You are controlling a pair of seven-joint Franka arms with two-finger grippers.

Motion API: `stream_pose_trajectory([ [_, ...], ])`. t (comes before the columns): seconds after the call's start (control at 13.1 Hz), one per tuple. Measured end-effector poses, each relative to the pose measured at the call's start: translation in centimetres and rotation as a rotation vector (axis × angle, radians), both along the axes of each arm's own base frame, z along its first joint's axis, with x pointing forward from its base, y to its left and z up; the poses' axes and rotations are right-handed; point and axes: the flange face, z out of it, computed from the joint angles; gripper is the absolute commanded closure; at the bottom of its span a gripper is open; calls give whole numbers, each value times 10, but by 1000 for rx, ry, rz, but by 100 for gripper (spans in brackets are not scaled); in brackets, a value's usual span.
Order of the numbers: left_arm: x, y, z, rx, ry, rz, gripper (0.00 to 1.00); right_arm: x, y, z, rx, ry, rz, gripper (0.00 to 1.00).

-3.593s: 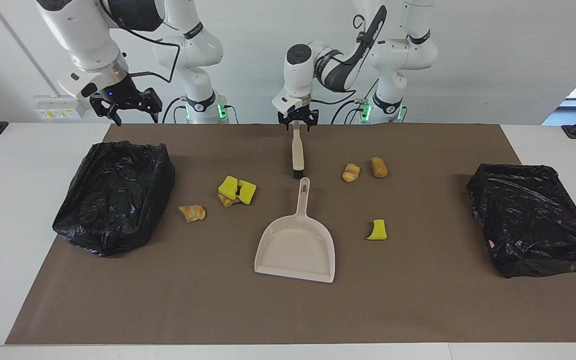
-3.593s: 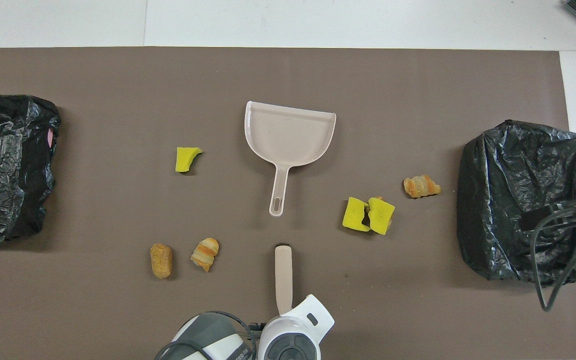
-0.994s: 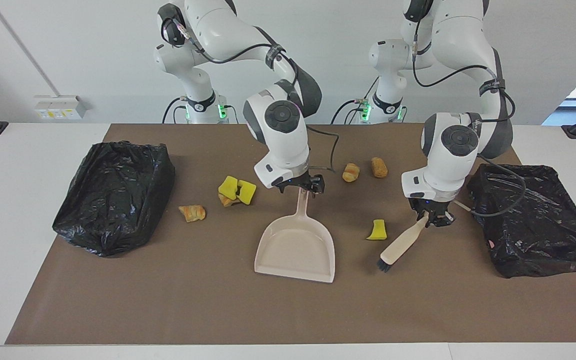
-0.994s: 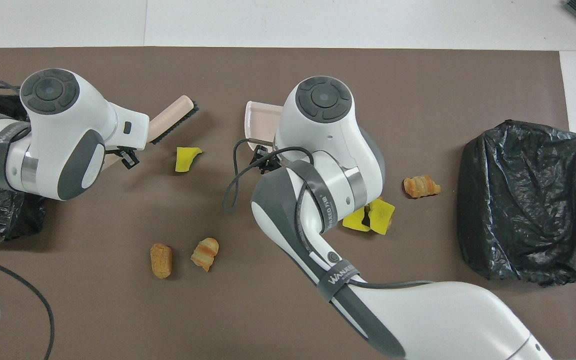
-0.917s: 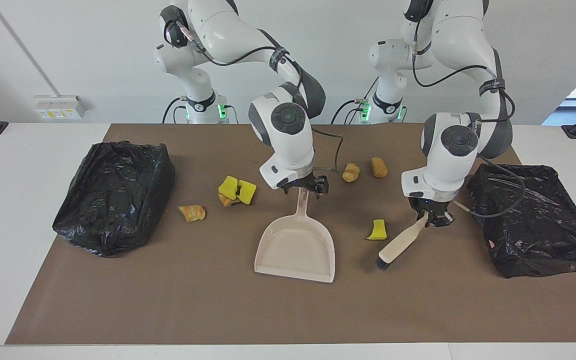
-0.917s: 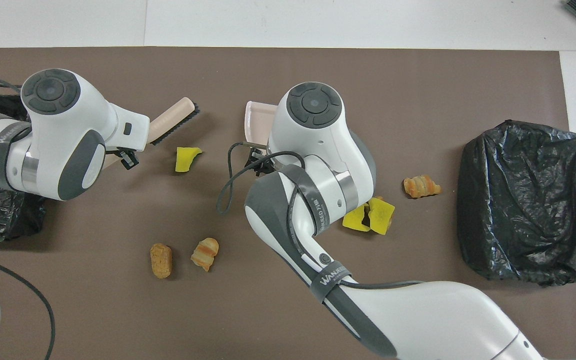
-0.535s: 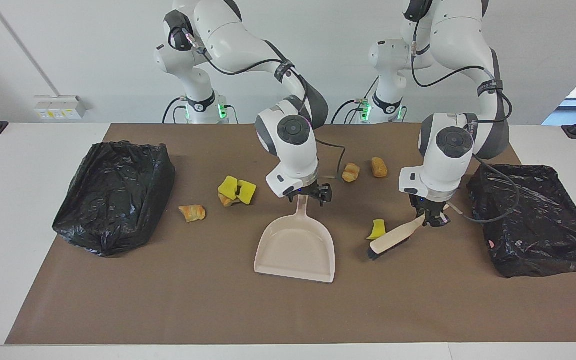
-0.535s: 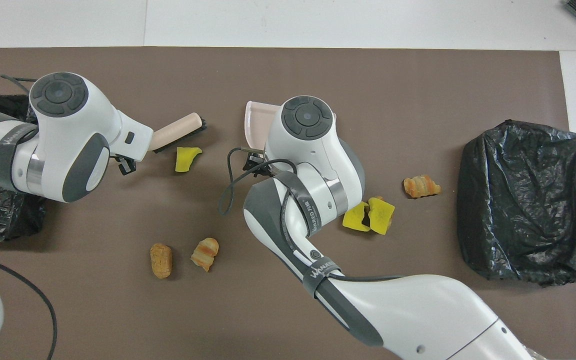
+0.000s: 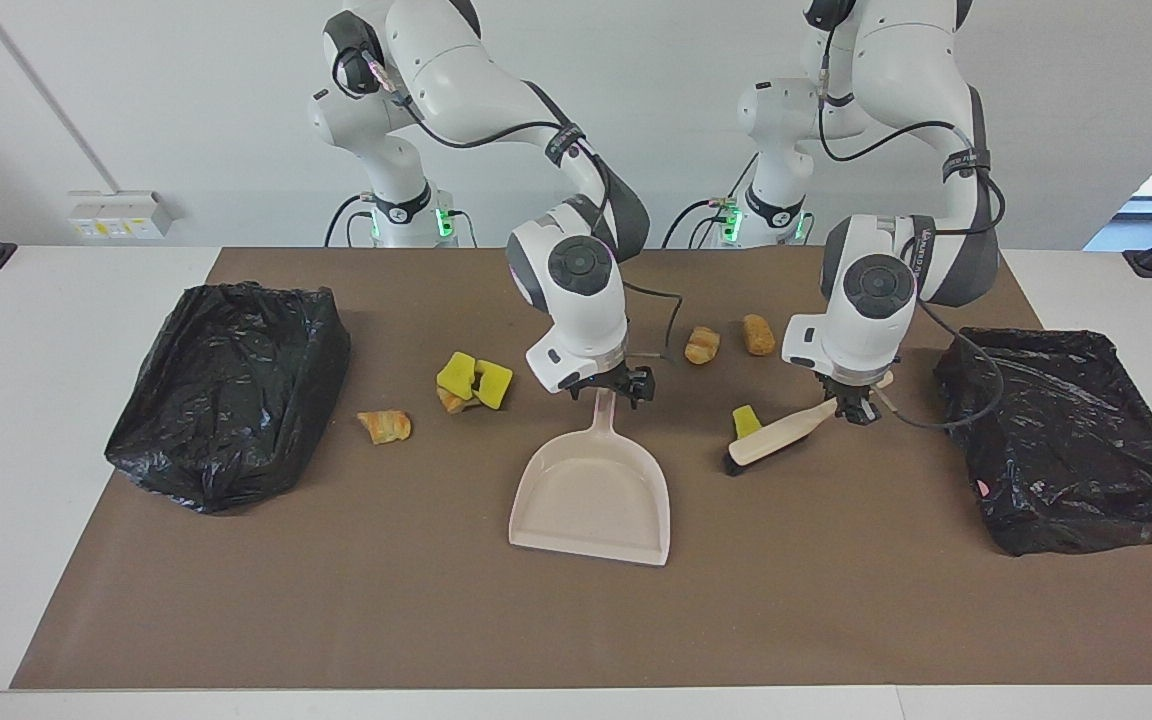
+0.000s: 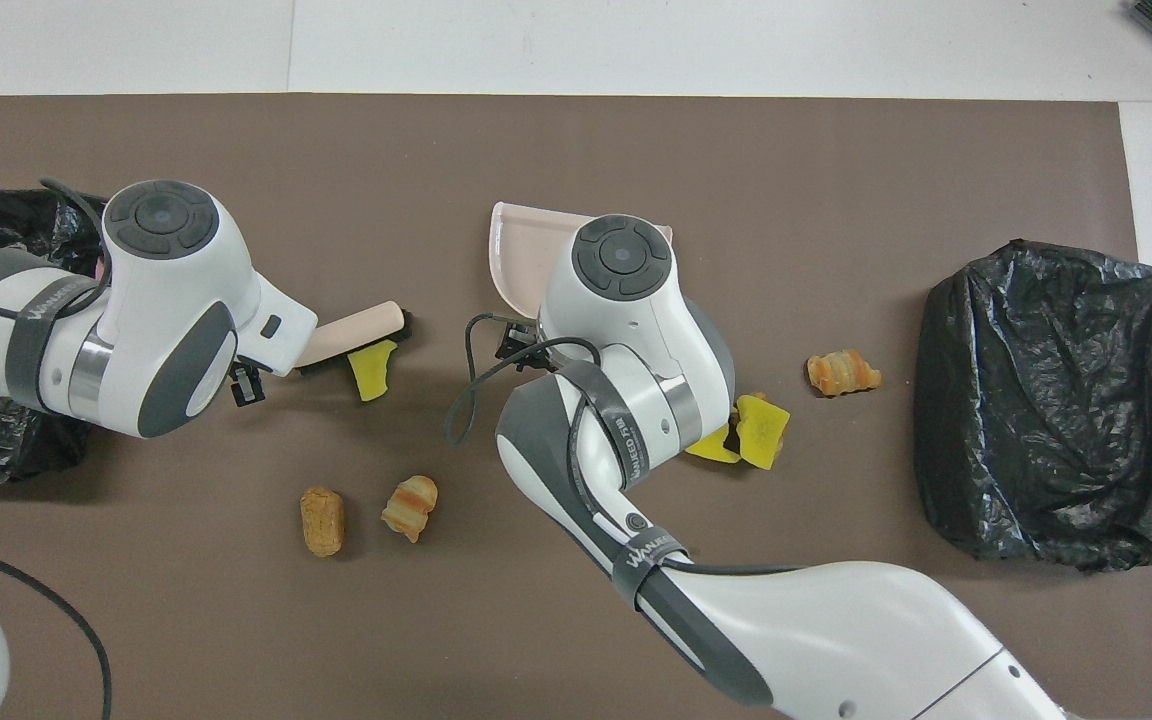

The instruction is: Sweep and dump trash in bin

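Robot lab setup. Two white arms [image 9: 456, 60] bolted at a white table [image 9: 56, 300] with brown mat [image 9: 436, 620], plain white wall [image 9: 186, 100], wall sockets [image 9: 116, 213].

Readable only on the grey cable straps [image 10: 642, 556] wrapped around the arms: pale lettering, apparently "WANJEED", clearest in the overhead view on the right arm's strap near its elbow, repeated on a second strap [image 10: 626, 432] closer to its wrist and on the left arm's strap [image 10: 48, 300]. No other legible text, number or sign anywhere.
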Motion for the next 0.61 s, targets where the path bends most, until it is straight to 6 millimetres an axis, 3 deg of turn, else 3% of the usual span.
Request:
stream_pose_trajectory([
  [0.08, -7, 1, 4, 11, 16, 2, 100, 0, 0, 1, 0, -1, 0, 66],
  [0.23, -27, 3, 10, 30, 33, 1, 100, 0, 0, 2, 2, -3, -7, 96],
  [0.31, -39, 4, 14, 38, 37, 2, 100, 0, 0, 2, 4, -7, -13, 100],
  [0.61, -90, 3, 27, 21, 61, 90, 100, 0, -1, 1, 6, -11, -24, 100],
])
